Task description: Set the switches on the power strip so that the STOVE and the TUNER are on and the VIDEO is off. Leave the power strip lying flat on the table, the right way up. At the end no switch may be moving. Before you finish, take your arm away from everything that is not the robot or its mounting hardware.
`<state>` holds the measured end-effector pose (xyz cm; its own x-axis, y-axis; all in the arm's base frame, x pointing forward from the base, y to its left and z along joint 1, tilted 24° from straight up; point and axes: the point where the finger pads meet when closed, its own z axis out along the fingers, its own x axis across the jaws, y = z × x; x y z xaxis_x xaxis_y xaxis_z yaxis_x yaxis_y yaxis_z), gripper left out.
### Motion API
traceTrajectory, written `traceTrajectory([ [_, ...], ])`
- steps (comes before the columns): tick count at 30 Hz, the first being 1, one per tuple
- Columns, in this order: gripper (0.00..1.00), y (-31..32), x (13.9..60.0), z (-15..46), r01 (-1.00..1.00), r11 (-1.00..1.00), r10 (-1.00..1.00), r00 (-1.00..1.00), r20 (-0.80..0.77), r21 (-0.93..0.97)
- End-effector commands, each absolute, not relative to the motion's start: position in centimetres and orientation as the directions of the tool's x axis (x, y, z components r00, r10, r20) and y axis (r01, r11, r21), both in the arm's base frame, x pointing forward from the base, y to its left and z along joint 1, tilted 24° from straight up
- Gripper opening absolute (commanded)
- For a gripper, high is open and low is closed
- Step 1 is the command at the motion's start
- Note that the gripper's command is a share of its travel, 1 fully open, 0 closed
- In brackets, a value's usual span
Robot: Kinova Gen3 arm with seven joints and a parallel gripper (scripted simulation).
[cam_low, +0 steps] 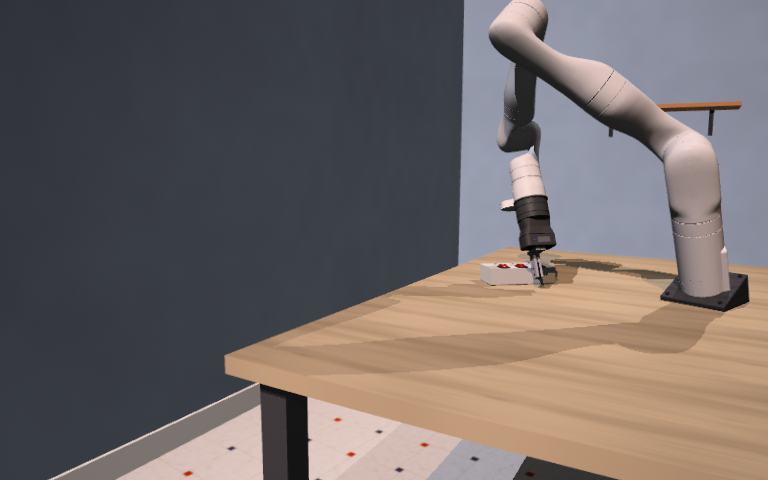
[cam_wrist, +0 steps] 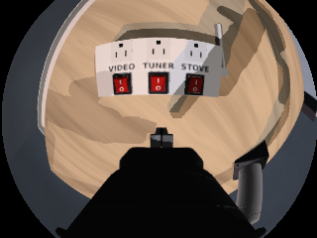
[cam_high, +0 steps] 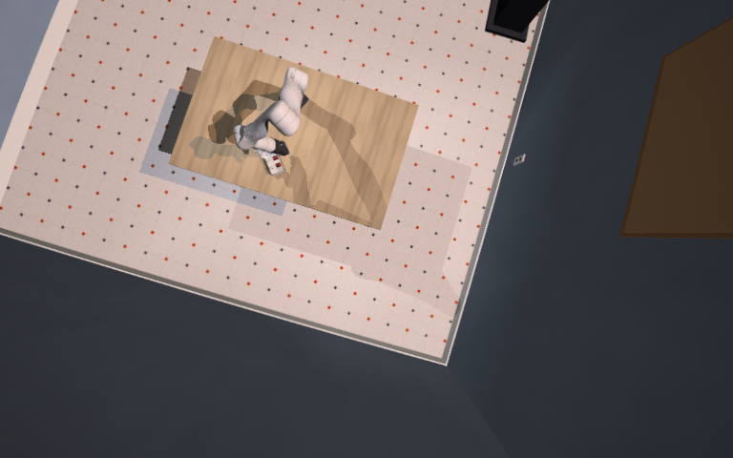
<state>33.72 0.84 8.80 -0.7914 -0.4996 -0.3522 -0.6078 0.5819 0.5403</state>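
Hovering just in front of the power strip [cam_wrist: 158, 69], end effector [cam_wrist: 160, 134] has fingers closed together, gripping nothing; strip lies flat on bench [cam_low: 509, 339], 3 red switches facing up.

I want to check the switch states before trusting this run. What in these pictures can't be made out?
- Wrist view: the on/off marks on the three red rocker switches of the white power strip are legible, but which side of each is pressed down can't be made out.
- Top view: the strip is tiny, its labels illegible, and the pale arm hides one end.
- Exterior view: the shut dark gripper hides the strip's near end, so any contact is unclear.
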Motion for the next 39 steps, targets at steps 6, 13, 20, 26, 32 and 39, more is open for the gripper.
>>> traceTrajectory([
  [6, 0.00, 0.2, 33.8, 10.4, -0.614, 0.583, -0.499, -0.788, -0.362, 0.533],
  [13, 0.00, 0.2, 33.8, 10.4, -0.614, 0.583, -0.499, -0.788, -0.362, 0.533],
  [20, 0.00, -0.3, 33.6, 11.7, -0.614, 0.582, -0.499, -0.787, -0.363, 0.533],
  [26, 0.00, -0.8, 33.3, 13.1, -0.615, 0.582, -0.499, -0.787, -0.363, 0.533],
  [32, 0.00, -0.8, 33.3, 13.1, -0.615, 0.582, -0.499, -0.787, -0.363, 0.533],
  [39, 0.00, -1.3, 32.9, 14.3, -0.614, 0.583, -0.499, -0.787, -0.362, 0.533],
])
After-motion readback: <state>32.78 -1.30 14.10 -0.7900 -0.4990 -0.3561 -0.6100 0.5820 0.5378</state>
